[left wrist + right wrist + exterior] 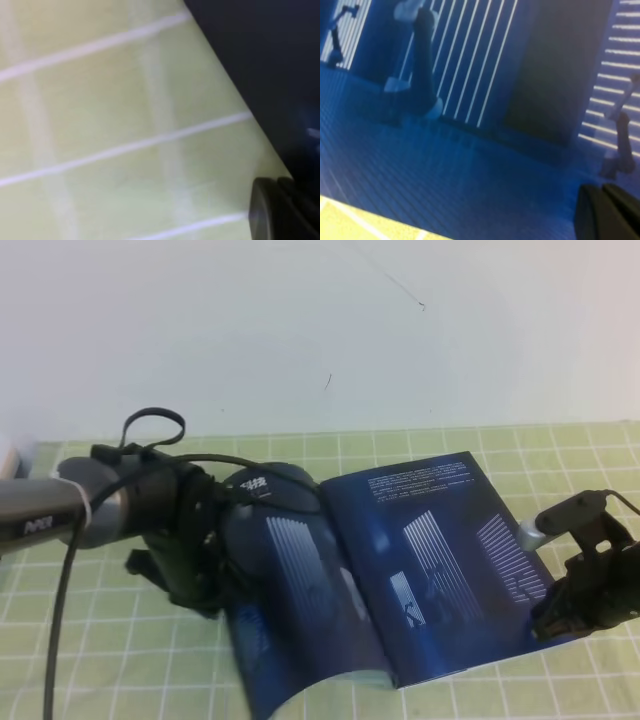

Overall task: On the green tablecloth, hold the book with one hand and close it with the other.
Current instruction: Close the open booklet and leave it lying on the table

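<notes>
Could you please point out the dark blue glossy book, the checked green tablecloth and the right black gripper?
dark blue glossy book point(440, 560): exterior high view, on its right-hand half.
checked green tablecloth point(110, 120): left wrist view, on bare cloth.
right black gripper point(560, 615): exterior high view, at its tips by the book's right edge.

book point(400, 570) on tablecloth point(120, 660), between claws.
</notes>
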Tool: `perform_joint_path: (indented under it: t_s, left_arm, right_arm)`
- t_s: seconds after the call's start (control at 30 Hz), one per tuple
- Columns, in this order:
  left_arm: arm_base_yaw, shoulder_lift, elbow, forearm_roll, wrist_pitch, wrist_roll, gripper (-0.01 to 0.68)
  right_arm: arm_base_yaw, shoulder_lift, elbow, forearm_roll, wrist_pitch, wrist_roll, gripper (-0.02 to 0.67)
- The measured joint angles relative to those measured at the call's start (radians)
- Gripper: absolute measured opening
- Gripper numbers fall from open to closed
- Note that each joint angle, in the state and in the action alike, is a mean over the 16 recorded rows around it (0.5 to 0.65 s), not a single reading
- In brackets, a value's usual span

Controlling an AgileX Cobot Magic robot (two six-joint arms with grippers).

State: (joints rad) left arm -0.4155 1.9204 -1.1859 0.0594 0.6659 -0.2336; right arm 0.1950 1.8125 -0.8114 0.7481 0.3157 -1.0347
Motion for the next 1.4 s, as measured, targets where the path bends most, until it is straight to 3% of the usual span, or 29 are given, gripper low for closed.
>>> perform_joint_path:
  t_s: [0.23,0.47,0.63,0.8,0.93,1.13,1.4]
  left_arm:
    - [-0.085,-0.023,-0.007,-0.206,-0.176,0.103,-0.003]
    - [-0.164,-0.1,-0.016,-0.381,-0.329,0.31,-0.003]
    - [-0.192,-0.192,-0.02,-0.417,-0.349,0.445,-0.003]
    - [-0.189,-0.307,-0.021,-0.342,-0.279,0.483,-0.003]
    - [-0.175,-0.416,-0.011,-0.177,-0.197,0.379,-0.003]
    - [-0.154,-0.614,0.054,0.168,-0.103,0.081,-0.003]
    - [-0.145,-0.923,0.275,0.562,-0.083,-0.294,-0.003]
  right_arm:
    - [0.0,0.0,0.0,0.014,0.001,0.0,-0.003]
    - [0.0,-0.029,0.001,0.025,0.003,0.0,-0.003]
    - [-0.004,-0.126,0.002,0.013,-0.003,0.0,-0.003]
    - [-0.021,-0.298,0.004,-0.021,-0.001,0.0,-0.003]
    - [-0.04,-0.47,0.005,-0.058,0.023,0.008,-0.003]
    - [-0.068,-0.72,0.03,-0.155,0.101,0.07,-0.003]
    - [-0.08,-1.022,0.141,-0.367,0.226,0.247,-0.004]
